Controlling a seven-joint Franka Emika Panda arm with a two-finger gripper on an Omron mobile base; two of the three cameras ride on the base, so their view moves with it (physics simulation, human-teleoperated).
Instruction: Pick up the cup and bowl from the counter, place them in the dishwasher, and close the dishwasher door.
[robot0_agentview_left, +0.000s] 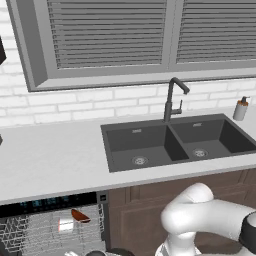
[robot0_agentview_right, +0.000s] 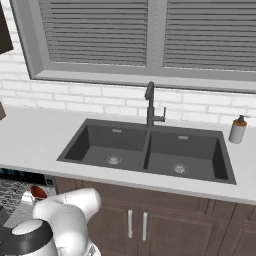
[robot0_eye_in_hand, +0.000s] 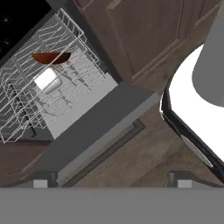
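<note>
Standing wide apart, the jaws of the gripper (robot0_eye_in_hand: 112, 178) hold nothing and touch nothing; in the hand view the two dark fingertips (robot0_eye_in_hand: 43, 178) sit at opposite sides of the bottom edge, with the brown floor and the dishwasher door (robot0_eye_in_hand: 98, 127) between them.

The door hangs open, a flat dark grey panel with its bar handle (robot0_eye_in_hand: 109, 151) running along the outer edge. Past it, the grey wire rack (robot0_eye_in_hand: 65, 94) of the dishwasher (robot0_agentview_left: 52, 222) is pulled out. The reddish-brown bowl (robot0_eye_in_hand: 51, 57) rests tilted on its side in the rack, and the white cup (robot0_eye_in_hand: 47, 80) lies just beside it, on its side.

From the left base view, the bowl (robot0_agentview_left: 80, 216) and cup (robot0_agentview_left: 65, 225) sit in the rack below the black control strip (robot0_agentview_left: 47, 202). The light counter (robot0_agentview_left: 50, 155) runs above, with the dark double sink (robot0_agentview_left: 175, 142), a faucet (robot0_agentview_left: 172, 100) and a soap dispenser (robot0_agentview_left: 241, 108) near the wall.
</note>
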